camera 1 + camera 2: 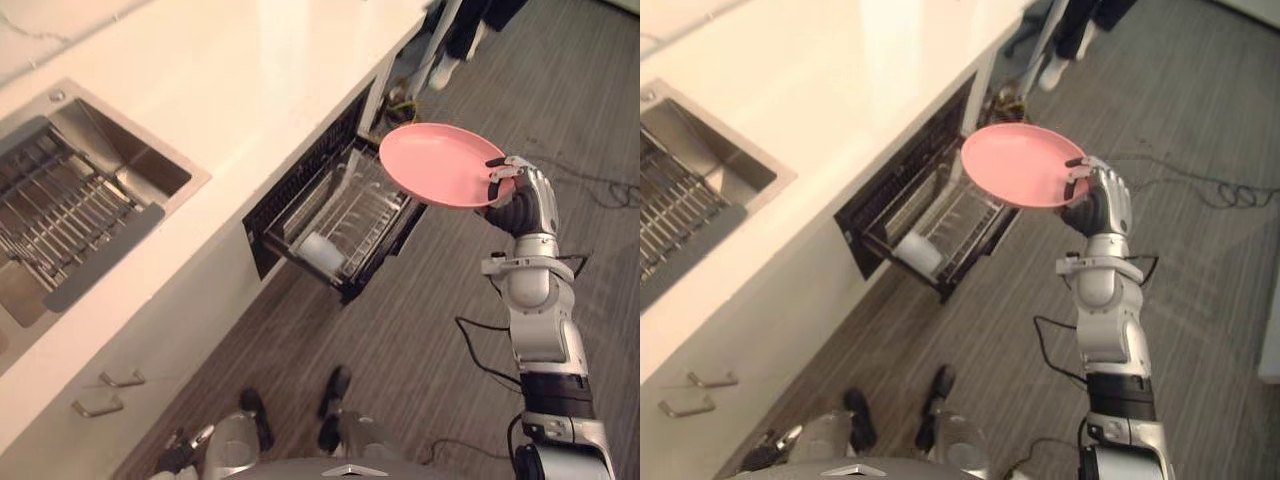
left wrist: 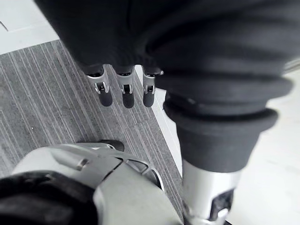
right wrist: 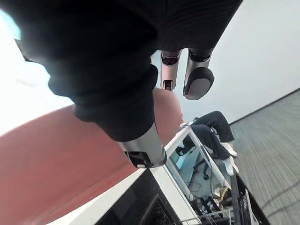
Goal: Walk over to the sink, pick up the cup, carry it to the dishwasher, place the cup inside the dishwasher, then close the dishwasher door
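My right hand (image 1: 522, 196) is shut on the rim of a pink plate (image 1: 438, 165), holding it roughly level in the air. The plate hangs just past the outer end of the open dishwasher (image 1: 262, 232), above the floor. In the right wrist view the plate (image 3: 70, 159) spreads under the thumb, with fingers (image 3: 198, 79) over its edge. A white cup (image 1: 322, 252) lies in the dishwasher's wire rack near its front corner. The steel sink (image 1: 150, 165) is at the left, with a grid rack in it. My left hand (image 2: 123, 91) hangs low with its fingers straight, holding nothing.
A pale countertop (image 1: 250, 90) runs from the sink to above the dishwasher. Two cabinet handles (image 1: 120, 380) show below the sink. A person's legs (image 1: 465, 35) stand at the far end of the counter. Grey striped floor (image 1: 420, 340) lies to the right.
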Controlling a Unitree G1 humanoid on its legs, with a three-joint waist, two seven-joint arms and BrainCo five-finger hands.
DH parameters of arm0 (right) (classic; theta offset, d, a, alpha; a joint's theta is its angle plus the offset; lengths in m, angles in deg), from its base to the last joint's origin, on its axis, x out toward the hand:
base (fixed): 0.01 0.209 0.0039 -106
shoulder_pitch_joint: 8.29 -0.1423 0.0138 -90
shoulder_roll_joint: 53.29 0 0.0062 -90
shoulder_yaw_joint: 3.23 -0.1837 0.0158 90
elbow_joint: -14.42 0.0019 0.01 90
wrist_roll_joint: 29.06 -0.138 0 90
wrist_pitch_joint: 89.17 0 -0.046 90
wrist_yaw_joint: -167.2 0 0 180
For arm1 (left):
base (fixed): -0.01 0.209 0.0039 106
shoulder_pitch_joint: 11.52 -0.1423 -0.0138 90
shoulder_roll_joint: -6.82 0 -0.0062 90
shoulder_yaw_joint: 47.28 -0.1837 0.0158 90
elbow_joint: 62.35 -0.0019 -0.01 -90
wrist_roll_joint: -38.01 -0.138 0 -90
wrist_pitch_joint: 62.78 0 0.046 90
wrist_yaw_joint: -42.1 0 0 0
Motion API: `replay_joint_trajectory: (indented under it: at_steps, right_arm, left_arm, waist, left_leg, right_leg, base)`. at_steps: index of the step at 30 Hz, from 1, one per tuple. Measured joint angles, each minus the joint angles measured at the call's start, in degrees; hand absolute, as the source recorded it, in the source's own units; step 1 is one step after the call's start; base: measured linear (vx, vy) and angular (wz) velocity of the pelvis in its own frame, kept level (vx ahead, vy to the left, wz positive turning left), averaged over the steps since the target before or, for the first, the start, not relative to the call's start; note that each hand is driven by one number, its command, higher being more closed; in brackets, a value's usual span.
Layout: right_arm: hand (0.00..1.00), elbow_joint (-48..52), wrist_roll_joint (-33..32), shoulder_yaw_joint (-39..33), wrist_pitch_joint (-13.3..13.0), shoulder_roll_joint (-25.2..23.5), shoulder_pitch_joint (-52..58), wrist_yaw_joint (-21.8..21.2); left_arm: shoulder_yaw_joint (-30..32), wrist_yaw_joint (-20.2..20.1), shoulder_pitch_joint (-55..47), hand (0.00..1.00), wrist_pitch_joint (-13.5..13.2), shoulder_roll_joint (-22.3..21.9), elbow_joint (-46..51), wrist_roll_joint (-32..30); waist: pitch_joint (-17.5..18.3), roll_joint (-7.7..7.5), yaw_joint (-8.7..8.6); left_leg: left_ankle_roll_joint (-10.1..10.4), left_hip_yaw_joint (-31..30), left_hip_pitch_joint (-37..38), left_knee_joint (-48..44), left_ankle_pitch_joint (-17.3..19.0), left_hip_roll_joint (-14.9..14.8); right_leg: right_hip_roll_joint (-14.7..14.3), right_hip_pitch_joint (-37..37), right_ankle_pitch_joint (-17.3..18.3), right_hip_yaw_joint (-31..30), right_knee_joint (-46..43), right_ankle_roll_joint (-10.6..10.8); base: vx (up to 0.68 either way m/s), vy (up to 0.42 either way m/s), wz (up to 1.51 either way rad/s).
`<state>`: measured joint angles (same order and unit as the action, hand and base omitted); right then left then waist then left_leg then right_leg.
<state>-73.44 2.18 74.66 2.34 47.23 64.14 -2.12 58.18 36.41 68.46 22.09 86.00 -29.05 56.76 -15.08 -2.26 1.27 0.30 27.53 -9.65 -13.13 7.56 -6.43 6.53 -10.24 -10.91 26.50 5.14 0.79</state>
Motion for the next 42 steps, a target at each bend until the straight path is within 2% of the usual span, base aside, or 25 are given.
replay_joint_trajectory:
  at_steps: [4,9,14,20,22,23,29,32,36,41,42]
  right_arm:
    - [1.00,-5.51,-1.16,1.55,1.14,1.72,-7.26,0.92]
    - [1.00,-10.10,-2.57,3.15,2.54,4.10,-11.79,0.99]
    - [1.00,-16.38,-3.72,8.55,3.60,9.09,-20.00,-0.11]
    - [1.00,-24.61,-5.05,14.43,3.96,11.76,-28.02,-2.32]
    - [1.00,-29.13,-5.12,16.33,4.01,13.61,-31.40,-2.73]
    - [1.00,-30.18,-5.13,16.70,3.96,13.69,-32.24,-2.84]
    - [1.00,-38.21,-6.79,20.67,6.45,16.43,-39.58,-4.32]
    - [1.00,-42.53,-6.73,23.14,7.77,18.43,-43.21,-4.39]
    - [1.00,-44.86,-6.02,24.01,9.16,19.76,-47.33,-4.12]
    - [1.00,-46.65,-3.12,25.43,12.44,22.75,-48.87,-4.11]
    - [0.00,-47.98,-1.65,25.60,12.70,23.47,-49.67,-4.18]
  left_arm:
    - [-1.01,0.05,1.98,0.00,0.02,0.27,1.73,3.33]
    - [-2.25,-0.01,4.09,0.00,0.05,0.65,2.24,5.02]
    - [-4.91,-0.13,6.20,0.00,1.04,1.02,3.39,7.14]
    - [-7.64,-0.83,7.37,0.00,1.52,1.09,3.87,9.57]
    - [-9.39,-1.00,8.19,0.00,1.61,1.02,3.86,10.45]
    - [-9.42,-1.01,8.21,0.00,1.61,1.04,3.88,10.46]
    - [-12.78,-2.22,9.38,0.00,1.86,1.50,3.82,12.67]
    - [-14.94,-2.35,9.79,0.00,2.19,1.51,3.84,13.83]
    - [-16.87,-2.81,9.76,0.00,2.19,1.55,3.85,14.94]
    - [-19.17,-3.84,9.75,0.00,2.23,1.42,4.09,17.10]
    - [-19.72,-3.88,9.75,0.00,2.22,1.46,4.17,17.16]
  waist:
    - [-4.21,1.42,0.28]
    - [-7.33,3.13,0.24]
    - [-10.49,4.72,0.66]
    - [-11.58,6.46,1.91]
    - [-12.30,7.87,2.28]
    - [-12.36,7.99,2.44]
    - [-13.53,10.41,3.65]
    - [-14.33,12.15,4.44]
    - [-14.23,12.32,5.13]
    - [-13.83,12.93,6.44]
    - [-13.54,13.37,6.48]
  left_leg:
    - [-1.77,-2.61,-4.36,-2.39,0.37,1.24]
    - [-2.86,-5.32,-7.52,-4.16,0.97,2.43]
    - [-4.02,-6.79,-11.01,-4.87,0.54,3.70]
    - [-5.00,-7.78,-13.99,-4.86,-0.58,5.01]
    - [-5.29,-8.77,-15.14,-4.87,-1.31,5.81]
    - [-5.30,-8.78,-15.42,-4.85,-1.46,5.98]
    - [-6.27,-9.58,-18.11,-4.72,-2.13,7.13]
    - [-6.63,-9.60,-19.44,-4.61,-2.36,7.65]
    - [-6.78,-9.64,-20.77,-3.98,-3.22,8.31]
    - [-6.86,-10.23,-21.66,-2.98,-4.10,9.09]
    - [-6.88,-10.31,-21.64,-2.15,-4.59,9.40]
  right_leg:
    - [1.00,-3.41,-2.25,-0.80,-0.38,-0.05]
    - [2.02,-5.13,-3.33,-0.80,-0.39,0.49]
    - [3.04,-7.40,-4.14,-0.11,-0.39,0.59]
    - [4.13,-9.91,-4.82,1.01,-0.40,0.07]
    - [4.85,-10.52,-5.14,1.76,-0.42,0.09]
    - [5.01,-10.77,-5.23,1.76,-0.42,0.13]
    - [6.07,-13.06,-6.03,2.51,-0.44,0.02]
    - [6.55,-14.47,-6.47,2.36,-0.45,0.06]
    - [7.39,-17.30,-6.27,2.01,-2.28,-0.17]
    - [8.41,-19.56,-5.30,1.14,-4.41,-0.71]
    - [8.79,-19.82,-4.78,1.32,-4.76,-0.45]
  base:
    - [-0.05,0.145,-0.08]
    - [-0.04,0.159,0.09]
    - [-0.04,0.142,0.17]
    - [0.00,0.113,0.15]
    - [0.00,0.123,0.20]
    - [0.00,0.099,0.13]
    - [0.00,0.081,0.10]
    - [0.00,0.073,0.01]
    - [0.01,0.060,-0.07]
    - [0.03,0.058,0.02]
    - [0.05,0.060,0.18]
